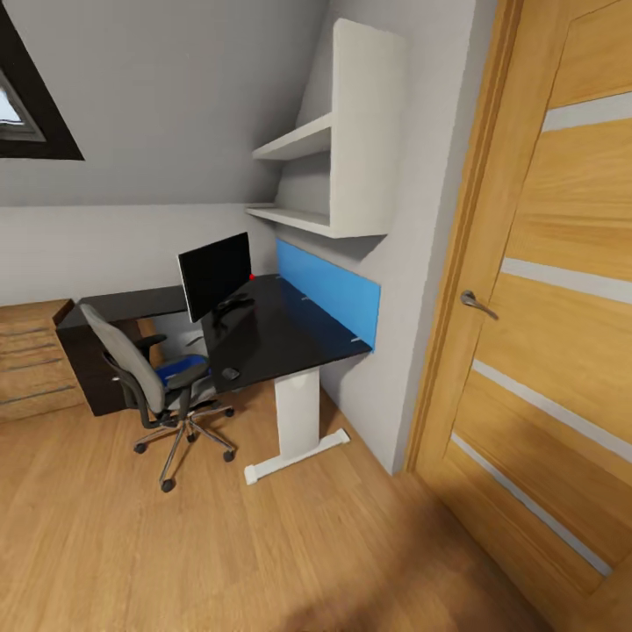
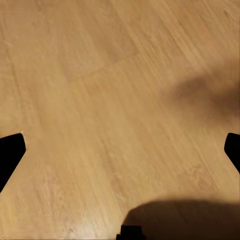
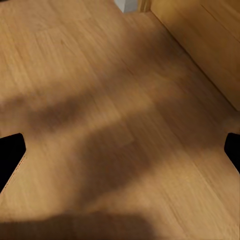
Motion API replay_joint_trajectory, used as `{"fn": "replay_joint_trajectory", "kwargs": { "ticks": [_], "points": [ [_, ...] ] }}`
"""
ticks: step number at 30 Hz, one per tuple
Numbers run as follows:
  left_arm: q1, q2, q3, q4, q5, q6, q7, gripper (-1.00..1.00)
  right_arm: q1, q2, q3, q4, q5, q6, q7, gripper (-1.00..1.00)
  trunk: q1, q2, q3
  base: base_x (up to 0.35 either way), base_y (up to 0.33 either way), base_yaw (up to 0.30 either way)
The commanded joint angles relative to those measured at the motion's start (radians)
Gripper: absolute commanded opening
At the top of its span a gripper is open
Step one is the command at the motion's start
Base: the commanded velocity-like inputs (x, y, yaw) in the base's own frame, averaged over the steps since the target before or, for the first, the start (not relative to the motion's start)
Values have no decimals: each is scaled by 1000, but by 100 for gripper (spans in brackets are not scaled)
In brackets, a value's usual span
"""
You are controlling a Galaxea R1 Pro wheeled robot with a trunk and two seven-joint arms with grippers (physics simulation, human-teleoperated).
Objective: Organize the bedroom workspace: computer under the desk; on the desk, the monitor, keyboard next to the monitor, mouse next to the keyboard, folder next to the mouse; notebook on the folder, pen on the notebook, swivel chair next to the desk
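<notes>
On the glossy black desk (image 1: 298,338) stand the monitor (image 1: 215,274) and mouse (image 1: 230,373); the blue folder (image 1: 183,369) lies on the swivel chair (image 1: 145,377). Both grippers (image 2: 120,150) (image 3: 120,150) hang spread wide over wood floor (image 1: 263,553).

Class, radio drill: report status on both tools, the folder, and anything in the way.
Both tools open, empty, over bare wood floor. Folder on swivel chair seat, chair at desk. Monitor and mouse on desk. Door close on right.
</notes>
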State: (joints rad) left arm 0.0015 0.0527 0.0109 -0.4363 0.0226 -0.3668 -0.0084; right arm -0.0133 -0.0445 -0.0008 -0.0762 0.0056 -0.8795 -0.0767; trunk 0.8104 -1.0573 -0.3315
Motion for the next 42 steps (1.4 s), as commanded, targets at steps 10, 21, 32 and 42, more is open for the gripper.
{"fn": "replay_joint_trajectory", "kwargs": {
  "ticks": [10,21,32,42],
  "points": [
    [0,-2,20,-1,1,-1,-4,100,-1,-1,2,4,31,-4,-1,100,0,-1,-2,34,57,45],
    [0,-1,20,1,2,-1,-4,100,0,-1,1,4,33,-4,-2,100,0,-1,-2,265,216,158],
    [0,-1,20,1,0,-1,-2,100,0,-3,3,17,68,-4,0,100,0,-1,-2,142,98,27],
    [0,1,27,1,1,-1,-1,100,0,-2,2,28,68,-3,-1,100,0,-1,-2,3,21,0]
  ]
}}
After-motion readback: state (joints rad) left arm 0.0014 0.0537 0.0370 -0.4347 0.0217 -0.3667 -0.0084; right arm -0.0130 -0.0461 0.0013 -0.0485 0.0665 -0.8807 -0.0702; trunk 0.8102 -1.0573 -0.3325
